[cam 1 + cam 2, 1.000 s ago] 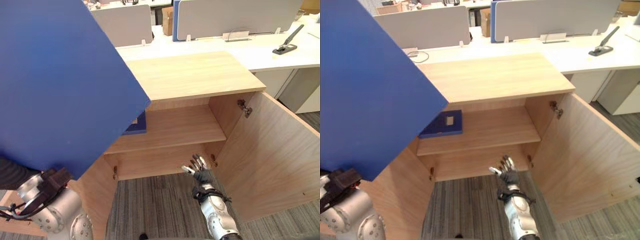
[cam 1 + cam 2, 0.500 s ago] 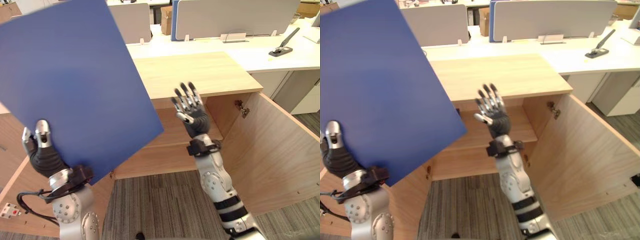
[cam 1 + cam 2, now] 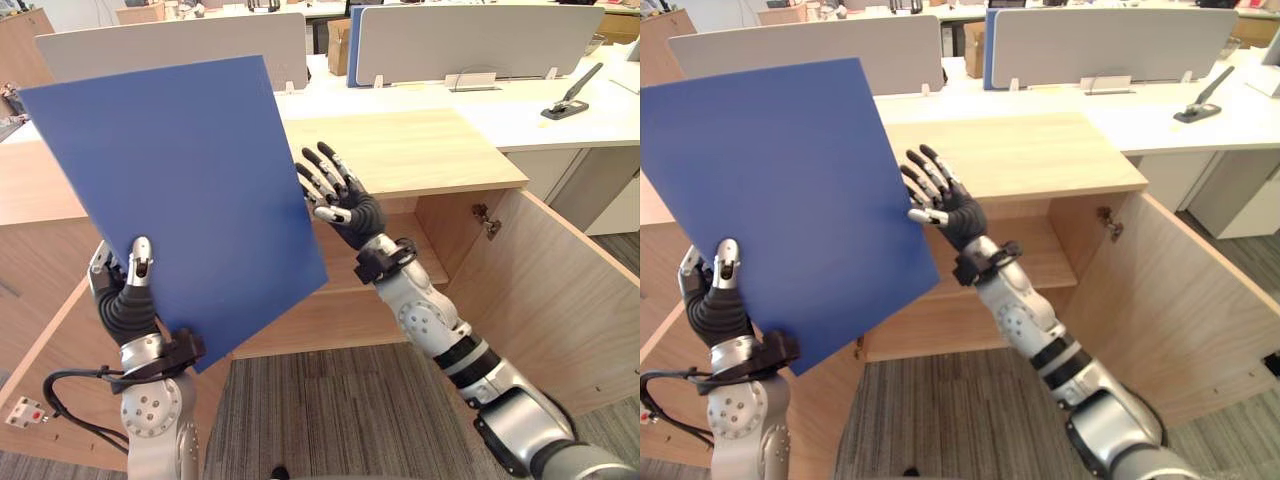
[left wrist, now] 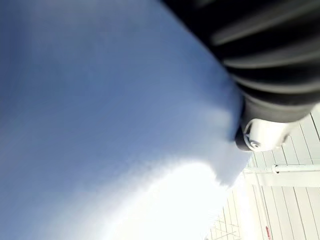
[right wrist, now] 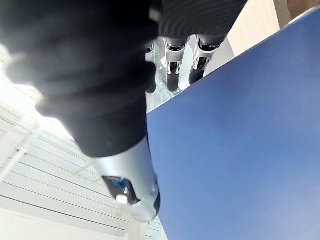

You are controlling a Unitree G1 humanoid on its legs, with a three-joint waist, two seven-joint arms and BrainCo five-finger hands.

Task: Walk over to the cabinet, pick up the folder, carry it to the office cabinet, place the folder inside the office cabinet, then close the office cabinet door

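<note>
The left hand (image 3: 125,300) pinches the blue folder (image 3: 190,190) at its lower corner, thumb over the front, upright before the open office cabinet (image 3: 400,150). The right hand (image 3: 350,205) is spread at the folder's other edge; its wrist view shows straight fingers (image 5: 172,70) past that edge.

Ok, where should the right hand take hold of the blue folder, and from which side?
Probably its free right edge, about halfway up, coming from the robot's right. The blue folder is a thin flat panel, upright and tilted, held only near its lower corner by the left hand. The open right hand is beside that edge, placed to pinch across both faces.
</note>
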